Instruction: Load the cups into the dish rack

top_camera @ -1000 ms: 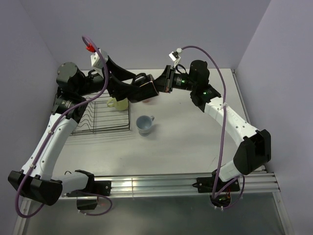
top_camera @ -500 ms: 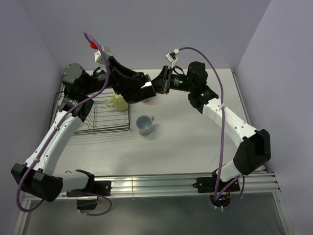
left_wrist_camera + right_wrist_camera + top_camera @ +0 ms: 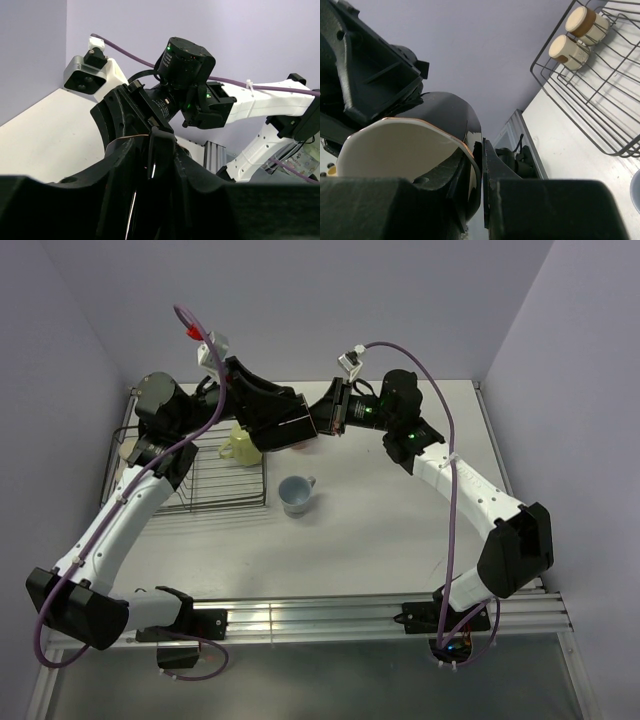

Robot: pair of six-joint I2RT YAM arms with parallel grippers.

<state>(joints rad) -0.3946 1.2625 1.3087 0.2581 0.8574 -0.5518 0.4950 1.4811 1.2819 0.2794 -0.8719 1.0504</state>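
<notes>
Dish rack (image 3: 215, 485): left, with a yellow mug (image 3: 240, 447) at its far right corner.
Blue mug (image 3: 296, 493): on the table, outside the rack.
Left gripper (image 3: 298, 430): has swung in against the black cup (image 3: 445, 115); I cannot tell whether it grips.
Black cup: aloft, outside the rack.
Right gripper (image 3: 481, 165): clamped on the cup's rim, has edged left.
Judged: a handover toward the rack.
Legible writing: none.

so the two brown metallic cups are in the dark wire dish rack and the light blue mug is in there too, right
No: the light blue mug stands on the white table just right of the dark wire dish rack, not in it, as the top external view shows. The two brown metallic cups are in the rack.
</notes>
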